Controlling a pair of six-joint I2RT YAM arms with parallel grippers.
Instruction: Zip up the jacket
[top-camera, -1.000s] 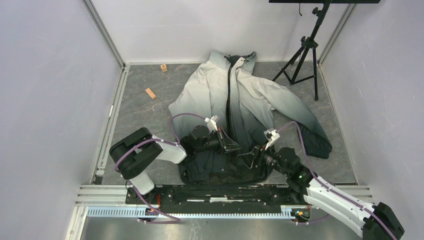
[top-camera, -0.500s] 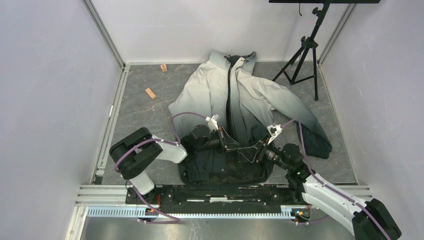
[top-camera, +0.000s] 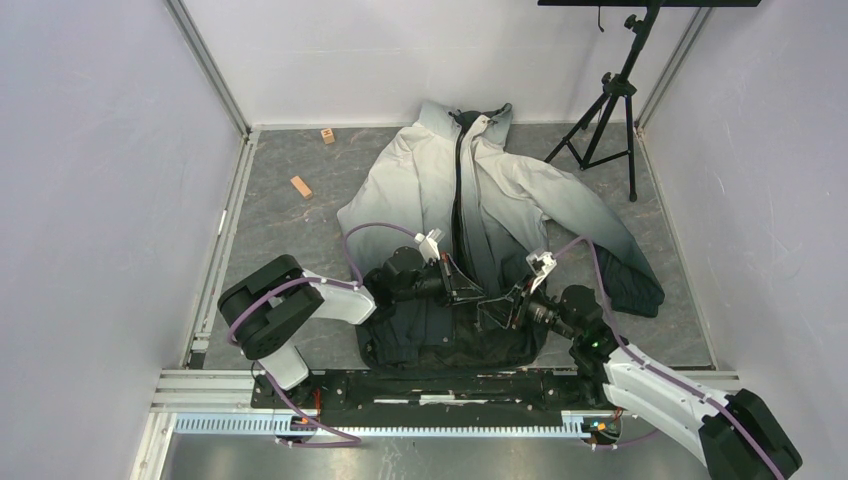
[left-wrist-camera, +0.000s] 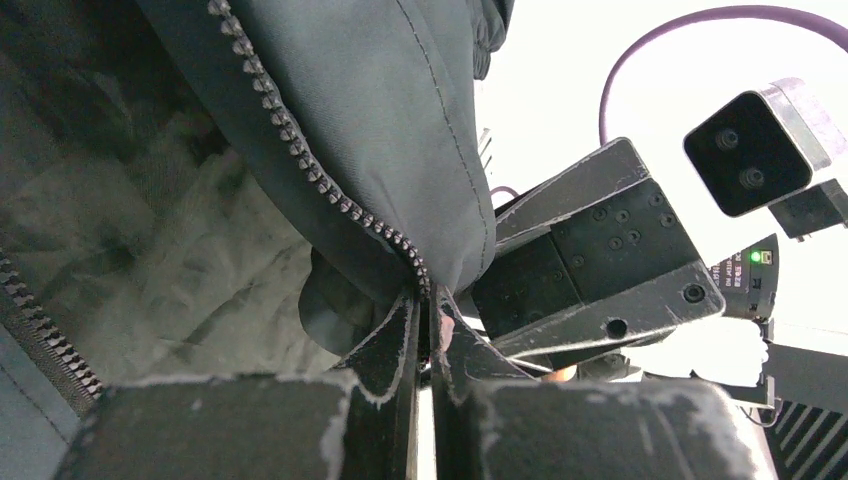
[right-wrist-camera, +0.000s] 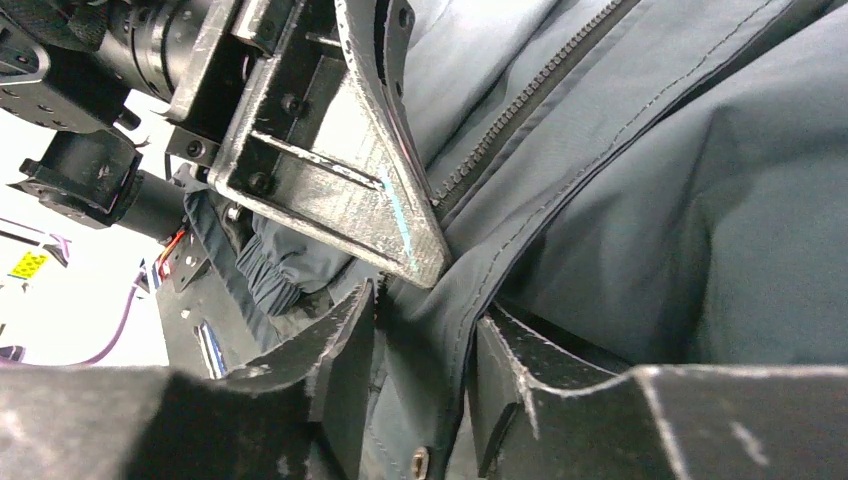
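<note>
Left jaws: clenched on the jacket (left-wrist-camera: 400, 120); we see both fingertips (left-wrist-camera: 398, 335) pressed together on the zipper tape, right where the row of zipper teeth (left-wrist-camera: 300, 165) runs down to them.
Right jaws: standing apart on either side of a stitched fold of the dark front panel, with the fingers (right-wrist-camera: 345, 350) flanking it. We cannot tell whether they pinch the cloth.
Between the jaws: the two pairs nearly meet tip to tip low on the jacket's front. In the right wrist view the left arm's triangular finger plate (right-wrist-camera: 350, 170) sits just above the right jaws.
Zipper: near the jaws the two rows of teeth lie apart, one held and the other off to the side on the lining.
Jacket: it lies front up on the bench (top-camera: 290, 235), pale collar toward the back wall and black hem toward the arms.
Edges: the hem lies just beside the mounting rail (top-camera: 450, 385). The collar is near the back wall. One sleeve stretches toward the right wall.
Open room: we see bench surface left of the jacket up to the wall, with two wooden blocks (top-camera: 301, 186) there, apart from the cloth. On the right is a narrower strip, and a tripod (top-camera: 610, 110) stands near the shoulder.
</note>
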